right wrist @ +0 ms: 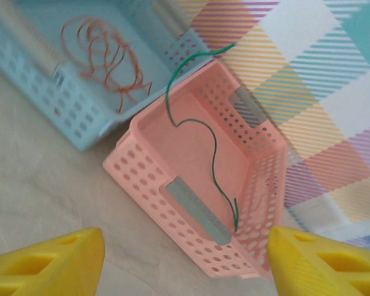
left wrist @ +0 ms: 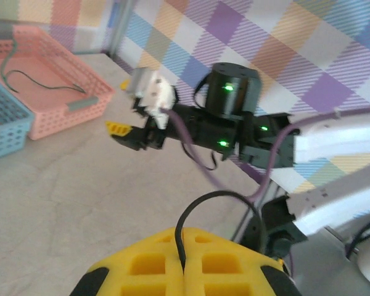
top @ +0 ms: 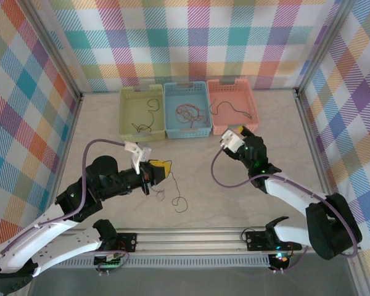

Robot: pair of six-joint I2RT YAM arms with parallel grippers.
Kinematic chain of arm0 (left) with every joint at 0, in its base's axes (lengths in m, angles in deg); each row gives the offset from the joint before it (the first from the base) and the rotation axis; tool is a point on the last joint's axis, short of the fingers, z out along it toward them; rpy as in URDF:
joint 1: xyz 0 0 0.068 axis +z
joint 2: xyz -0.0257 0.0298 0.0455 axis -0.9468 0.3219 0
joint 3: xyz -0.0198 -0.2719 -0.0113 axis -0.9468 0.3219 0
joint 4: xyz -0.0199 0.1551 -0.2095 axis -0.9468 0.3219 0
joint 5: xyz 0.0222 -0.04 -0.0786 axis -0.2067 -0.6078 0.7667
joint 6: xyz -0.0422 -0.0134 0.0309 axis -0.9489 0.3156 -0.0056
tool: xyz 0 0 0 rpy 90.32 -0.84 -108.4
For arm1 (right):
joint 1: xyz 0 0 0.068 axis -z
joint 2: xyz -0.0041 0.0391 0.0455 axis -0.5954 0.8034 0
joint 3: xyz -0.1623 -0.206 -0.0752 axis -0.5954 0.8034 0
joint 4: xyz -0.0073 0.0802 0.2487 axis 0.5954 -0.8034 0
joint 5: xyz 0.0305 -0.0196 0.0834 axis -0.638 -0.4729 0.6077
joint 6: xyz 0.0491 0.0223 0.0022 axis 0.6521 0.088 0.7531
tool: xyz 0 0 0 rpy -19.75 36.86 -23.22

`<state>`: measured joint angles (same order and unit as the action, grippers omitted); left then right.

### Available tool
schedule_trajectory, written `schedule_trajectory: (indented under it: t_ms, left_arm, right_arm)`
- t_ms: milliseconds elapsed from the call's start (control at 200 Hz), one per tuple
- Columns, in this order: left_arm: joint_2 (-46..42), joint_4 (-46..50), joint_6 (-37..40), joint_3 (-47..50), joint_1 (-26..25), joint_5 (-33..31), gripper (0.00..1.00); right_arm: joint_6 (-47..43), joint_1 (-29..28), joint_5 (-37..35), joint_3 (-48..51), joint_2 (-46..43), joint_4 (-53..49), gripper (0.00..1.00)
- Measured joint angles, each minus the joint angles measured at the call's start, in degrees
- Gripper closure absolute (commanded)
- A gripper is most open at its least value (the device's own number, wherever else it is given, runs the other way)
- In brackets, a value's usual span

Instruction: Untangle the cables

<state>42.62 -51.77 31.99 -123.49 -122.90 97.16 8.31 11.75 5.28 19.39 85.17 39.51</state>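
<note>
My left fingers point(left wrist: 145, 265) pinch the black cable point(left wrist: 216, 193), its loop trailing back toward me; my right fingers point(right wrist: 49, 259) stand spread just in front of the pink basket point(right wrist: 145, 182).

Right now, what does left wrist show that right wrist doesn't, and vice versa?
Left wrist: left gripper shut on a black cable, right gripper beyond it. Right wrist: red-orange cables piled in the blue basket, its own fingers spread wide. Both: pink basket holding a green cable, blue basket beside it.
</note>
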Motion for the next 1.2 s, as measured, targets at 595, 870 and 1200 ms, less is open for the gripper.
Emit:
schedule_trajectory:
  t_ms: [595, 870, 1200]
  left_arm:
    - [30.3, 7.5, 7.3, -37.4, 13.4, -18.7, 1.0]
    - [47.1, 10.3, 7.2, -53.2, 27.2, -19.1, 1.0]
    - [66.7, 11.7, 5.0, -64.3, 38.6, -18.8, 1.0]
  right_arm:
    - [43.2, 1.5, 11.4, 4.1, 3.4, 3.5, 0.3]
    - [45.9, 1.5, 12.5, 5.2, 8.8, 6.4, 0.3]
    - [46.2, 1.5, 12.7, 5.4, 8.8, 8.1, 0.3]
